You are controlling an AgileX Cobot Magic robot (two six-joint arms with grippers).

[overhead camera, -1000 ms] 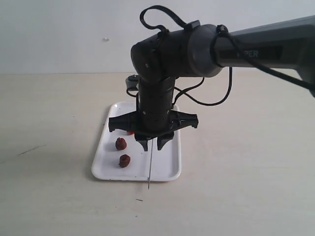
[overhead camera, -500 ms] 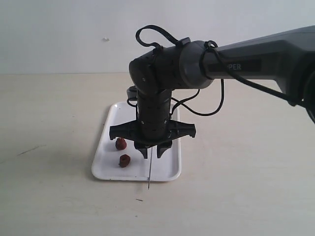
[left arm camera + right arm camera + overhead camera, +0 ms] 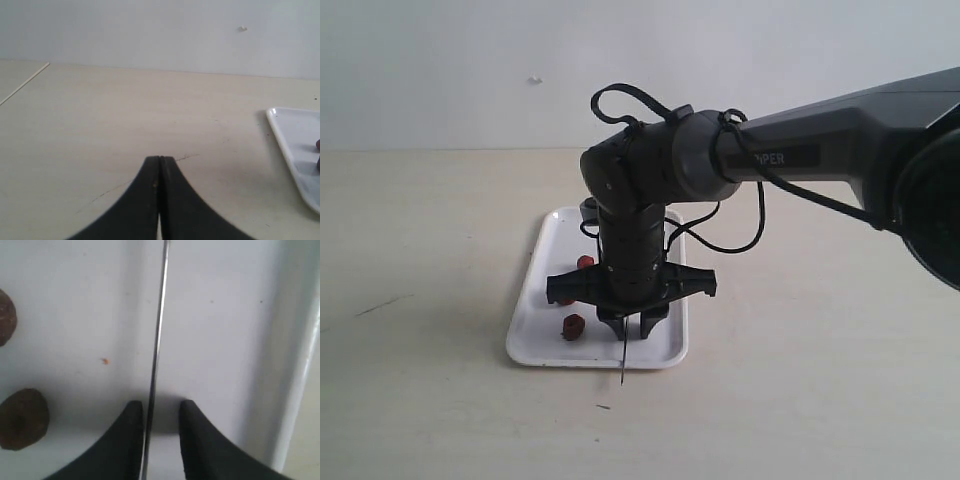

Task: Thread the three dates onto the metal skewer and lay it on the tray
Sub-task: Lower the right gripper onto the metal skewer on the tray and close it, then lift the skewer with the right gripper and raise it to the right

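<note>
The white tray lies mid-table, with the thin metal skewer on it, its tip past the front rim. My right gripper hangs low over the tray, open. In the right wrist view the skewer runs between the open fingers, close against one of them. Two dates rest on the tray beside it. From outside I see one date near the front and another further back; a third is hidden behind the gripper. My left gripper is shut on nothing, off to the tray's side.
The pale table surrounds the tray. A tiny orange crumb lies on the tray. The right arm stretches in from the right, with black cables looping above the tray's back end.
My right gripper has come down over the tray, and its fingers now straddle the skewer. The middle date has slipped behind the gripper; the back one shows now.
</note>
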